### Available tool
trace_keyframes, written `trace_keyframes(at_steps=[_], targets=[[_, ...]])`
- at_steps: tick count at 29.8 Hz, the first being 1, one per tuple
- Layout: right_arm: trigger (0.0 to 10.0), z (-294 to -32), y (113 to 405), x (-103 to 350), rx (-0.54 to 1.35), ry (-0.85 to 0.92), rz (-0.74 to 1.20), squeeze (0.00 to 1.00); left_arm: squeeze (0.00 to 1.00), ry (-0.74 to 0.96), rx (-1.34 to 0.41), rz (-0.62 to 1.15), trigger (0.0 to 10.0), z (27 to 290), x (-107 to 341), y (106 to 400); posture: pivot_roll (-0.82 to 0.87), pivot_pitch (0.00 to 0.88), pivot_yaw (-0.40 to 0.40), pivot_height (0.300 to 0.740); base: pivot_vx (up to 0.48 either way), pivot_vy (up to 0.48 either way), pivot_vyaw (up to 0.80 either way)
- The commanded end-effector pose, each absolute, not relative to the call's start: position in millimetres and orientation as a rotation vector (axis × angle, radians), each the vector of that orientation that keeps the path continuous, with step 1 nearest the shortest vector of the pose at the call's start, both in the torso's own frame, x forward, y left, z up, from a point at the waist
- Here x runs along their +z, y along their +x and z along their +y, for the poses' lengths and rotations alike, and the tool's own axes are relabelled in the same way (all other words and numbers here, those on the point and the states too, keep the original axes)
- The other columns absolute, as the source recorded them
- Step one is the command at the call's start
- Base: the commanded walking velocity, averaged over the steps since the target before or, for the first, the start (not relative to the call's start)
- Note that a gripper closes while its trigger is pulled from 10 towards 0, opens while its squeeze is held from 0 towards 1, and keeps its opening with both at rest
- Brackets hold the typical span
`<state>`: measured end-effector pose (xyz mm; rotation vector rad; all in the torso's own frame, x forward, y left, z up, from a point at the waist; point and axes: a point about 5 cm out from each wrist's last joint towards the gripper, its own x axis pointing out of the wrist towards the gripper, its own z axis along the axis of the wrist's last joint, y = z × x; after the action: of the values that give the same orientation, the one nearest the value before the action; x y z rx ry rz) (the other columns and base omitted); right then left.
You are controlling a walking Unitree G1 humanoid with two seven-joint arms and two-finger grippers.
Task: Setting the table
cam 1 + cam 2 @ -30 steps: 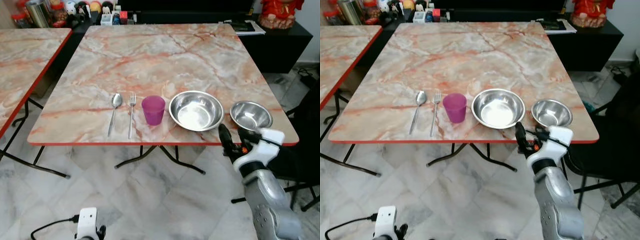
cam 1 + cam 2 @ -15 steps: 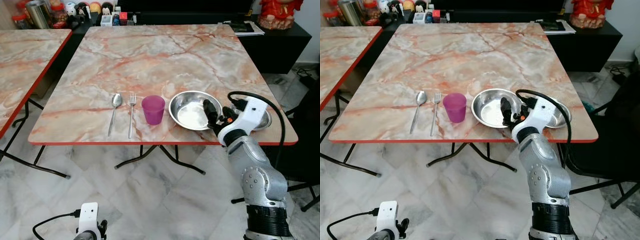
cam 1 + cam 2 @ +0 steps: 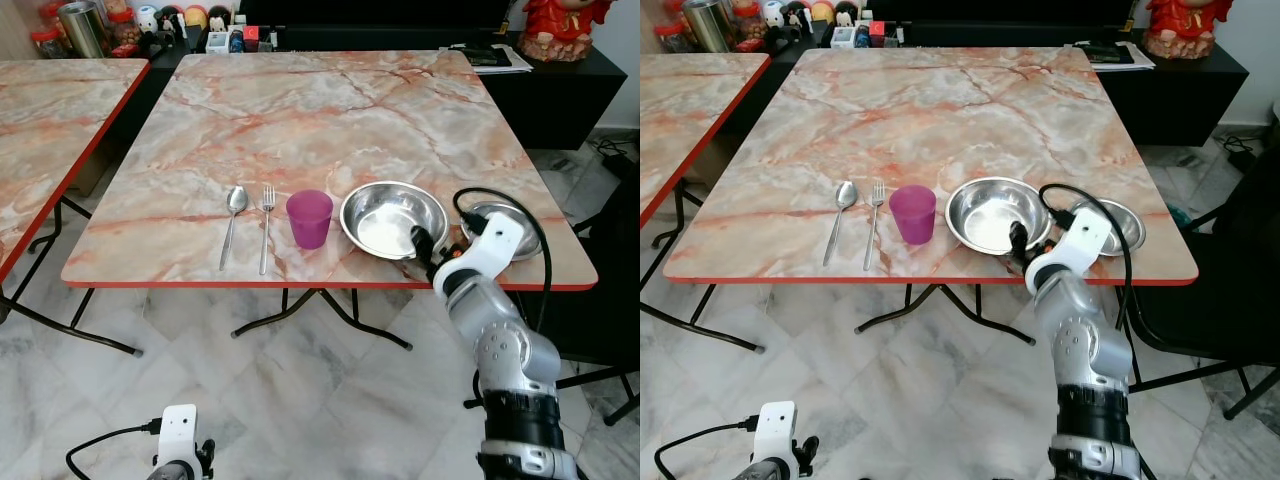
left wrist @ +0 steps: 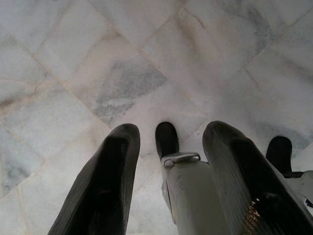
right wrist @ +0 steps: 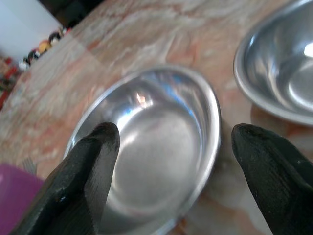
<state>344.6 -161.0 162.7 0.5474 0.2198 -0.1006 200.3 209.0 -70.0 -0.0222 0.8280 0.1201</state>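
The right gripper [image 3: 421,243] hovered at the near rim of the big bowl [image 3: 392,220], at about five o'clock on it, fingers [image 5: 93,161] spread wide and holding nothing. The bowl sat near the table's [image 3: 330,110] front edge, with the cup [image 3: 309,218] just beside it at nine o'clock and the small bowl [image 3: 500,225] at three o'clock. Fork [image 3: 265,226] and spoon [image 3: 231,223] lay to the left of the cup. To grasp well, one finger probably should drop inside the rim and one outside, staying clear of the small bowl, before closing. The left gripper [image 4: 166,186] hung idle over the floor, parted and empty.
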Motion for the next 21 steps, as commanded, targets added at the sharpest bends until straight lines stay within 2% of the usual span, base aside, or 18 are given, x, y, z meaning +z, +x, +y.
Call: trace_keyframes(at_steps=[1, 8, 21], targets=[[10.0, -162.3, 346.5, 154.5, -0.137, 0.576, 0.252, 0.0, 0.0, -0.022, 0.131, 0.854, 10.0, 211.9, -73.5, 193.2, -0.11, 0.13, 0.018, 0.74, 0.0, 0.0, 0.0], [10.0, -166.6, 357.9, 148.2, -0.18, 0.584, 0.269, 0.0, 0.0, -0.026, 0.138, 0.854, 10.0, 213.4, -73.6, 192.6, -0.1, 0.126, 0.018, 0.74, 0.0, 0.0, 0.0], [10.0, -160.6, 376.2, 147.1, -0.141, 0.585, 0.254, 0.0, 0.0, -0.022, 0.151, 0.849, 10.0, 220.3, -72.2, 192.3, -0.08, 0.117, 0.02, 0.74, 0.0, 0.0, 0.0]])
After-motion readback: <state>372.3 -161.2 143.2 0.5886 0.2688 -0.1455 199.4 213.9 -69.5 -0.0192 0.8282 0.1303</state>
